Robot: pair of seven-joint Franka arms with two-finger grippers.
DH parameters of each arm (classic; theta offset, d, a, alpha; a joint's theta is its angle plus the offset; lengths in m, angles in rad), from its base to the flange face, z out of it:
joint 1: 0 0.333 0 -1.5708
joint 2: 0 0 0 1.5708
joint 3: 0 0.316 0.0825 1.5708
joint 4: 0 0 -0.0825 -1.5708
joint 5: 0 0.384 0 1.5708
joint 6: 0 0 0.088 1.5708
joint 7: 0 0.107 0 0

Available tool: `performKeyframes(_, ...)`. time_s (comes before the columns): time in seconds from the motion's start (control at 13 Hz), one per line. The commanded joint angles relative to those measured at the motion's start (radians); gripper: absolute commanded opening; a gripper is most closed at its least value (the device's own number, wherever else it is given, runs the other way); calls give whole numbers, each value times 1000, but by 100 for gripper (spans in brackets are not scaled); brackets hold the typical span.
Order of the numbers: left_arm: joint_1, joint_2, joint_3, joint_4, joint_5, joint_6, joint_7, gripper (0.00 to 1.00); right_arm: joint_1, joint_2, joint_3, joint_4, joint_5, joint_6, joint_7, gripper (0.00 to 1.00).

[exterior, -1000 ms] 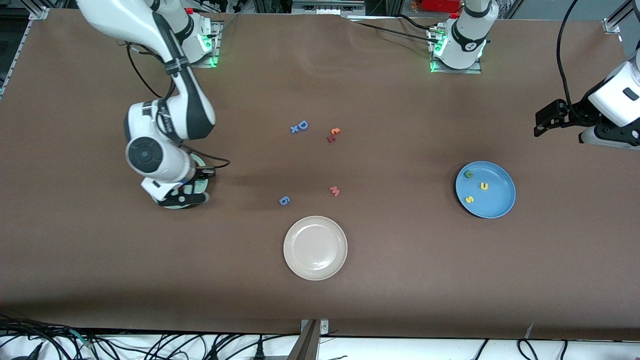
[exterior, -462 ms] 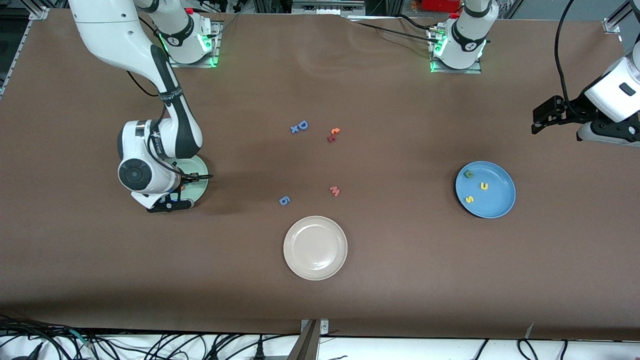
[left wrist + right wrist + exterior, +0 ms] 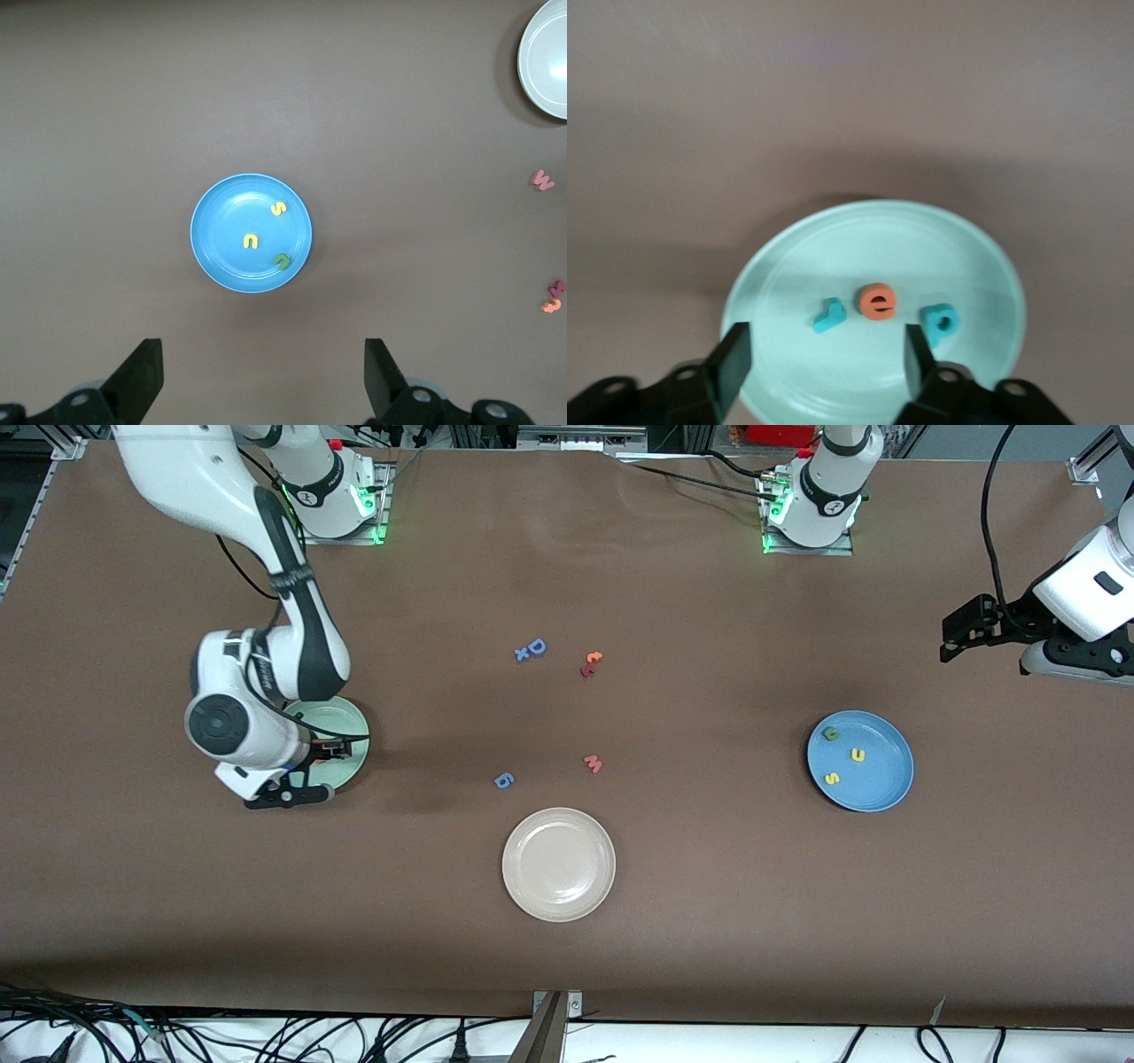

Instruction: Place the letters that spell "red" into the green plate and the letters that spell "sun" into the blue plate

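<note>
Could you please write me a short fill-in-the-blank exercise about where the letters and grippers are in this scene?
1. The orange e lies in the ____ plate.
2. The blue plate holds ____ small letters.
3. The right gripper is over the green plate with its jaws ____.
4. The beige-white plate holds ____ letters.

Missing words: green; three; open; no

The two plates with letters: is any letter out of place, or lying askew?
Nothing stands out. The green plate holds the r, e and d in a row; the blue plate holds the s, u and G. All lie flat inside the rims.
</note>
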Motion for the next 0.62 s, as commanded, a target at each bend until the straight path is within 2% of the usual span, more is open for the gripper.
performKeyframes(0.0, -9, -17, 10, -17, -12, 4, 25, 100, 1, -117, -37, 67, 6, -115, -1, 100)
performKeyframes(0.38, -11, -14, 9, -17, -12, 4, 25, 100, 1, -188, -120, 342, -1, -402, -6, 100)
performKeyframes(0.54, -12, -3, 9, -15, -11, 10, 23, 100, 1, -192, -131, 379, -4, -448, 2, 100)
